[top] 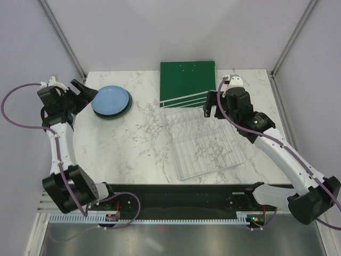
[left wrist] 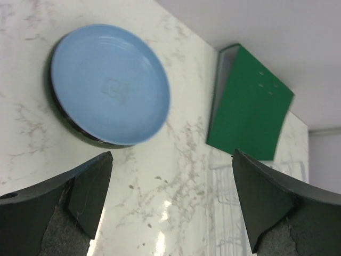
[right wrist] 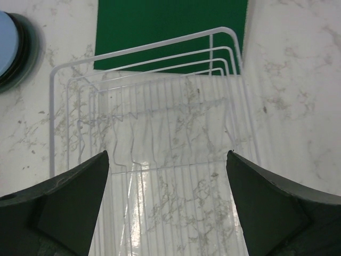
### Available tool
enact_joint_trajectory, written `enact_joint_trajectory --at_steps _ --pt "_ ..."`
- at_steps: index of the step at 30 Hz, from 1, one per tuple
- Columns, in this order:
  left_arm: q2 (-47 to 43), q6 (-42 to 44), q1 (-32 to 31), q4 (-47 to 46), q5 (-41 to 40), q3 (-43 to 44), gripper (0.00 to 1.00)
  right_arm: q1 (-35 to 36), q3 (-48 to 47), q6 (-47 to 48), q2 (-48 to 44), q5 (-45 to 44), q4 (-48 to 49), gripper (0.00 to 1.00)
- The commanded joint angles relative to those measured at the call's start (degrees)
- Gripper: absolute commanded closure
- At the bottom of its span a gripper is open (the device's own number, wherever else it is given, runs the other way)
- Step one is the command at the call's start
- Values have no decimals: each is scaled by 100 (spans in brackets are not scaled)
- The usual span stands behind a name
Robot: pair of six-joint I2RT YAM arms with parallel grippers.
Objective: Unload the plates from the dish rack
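Note:
A light blue plate [top: 111, 100] lies on top of a stack of darker plates [top: 123, 110] on the marble table at the back left; it also shows in the left wrist view [left wrist: 109, 82]. The white wire dish rack [top: 204, 143] lies right of centre with nothing in it, and fills the right wrist view [right wrist: 154, 133]. My left gripper [top: 85, 93] is open and empty just left of the stack. My right gripper [top: 211, 104] is open and empty above the rack's far end.
A dark green board [top: 187, 82] slopes up behind the rack at the table's back edge, also seen in the left wrist view [left wrist: 248, 104] and the right wrist view [right wrist: 170, 26]. Grey walls enclose the table on three sides.

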State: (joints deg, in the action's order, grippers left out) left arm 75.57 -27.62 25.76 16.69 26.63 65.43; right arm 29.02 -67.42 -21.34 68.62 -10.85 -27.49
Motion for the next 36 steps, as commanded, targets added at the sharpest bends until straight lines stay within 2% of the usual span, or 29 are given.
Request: enact_joint_trajectory --at_steps 1,3,4,8,11,20,24,36 --pt "-1391 389 -71 238 1449 -425 0 -19 -149 323 -462 -1321 -538 2" --pt "-1929 371 -80 256 1817 -636 0 -27 35 367 -612 -1847 -644 2" --pt "-2558 406 -123 256 1880 -698 0 -19 123 394 -787 -2016 -653 2" --pt "-3861 713 -132 615 1934 -883 0 -19 703 482 -1245 -2701 -697 2" --pt "-4321 732 -255 766 1950 -987 0 -19 1011 526 -1544 -3106 -758 2" --pt "-4762 1161 -273 959 1881 -1296 0 -19 1248 482 -1826 -3247 -706 2" --pt "-4815 1723 -273 1091 1670 -1313 0 -19 1415 526 -1729 -3475 -679 2" --pt "-4349 2024 -308 1073 1442 -1463 0 -19 1495 675 -1808 -3257 -433 2"
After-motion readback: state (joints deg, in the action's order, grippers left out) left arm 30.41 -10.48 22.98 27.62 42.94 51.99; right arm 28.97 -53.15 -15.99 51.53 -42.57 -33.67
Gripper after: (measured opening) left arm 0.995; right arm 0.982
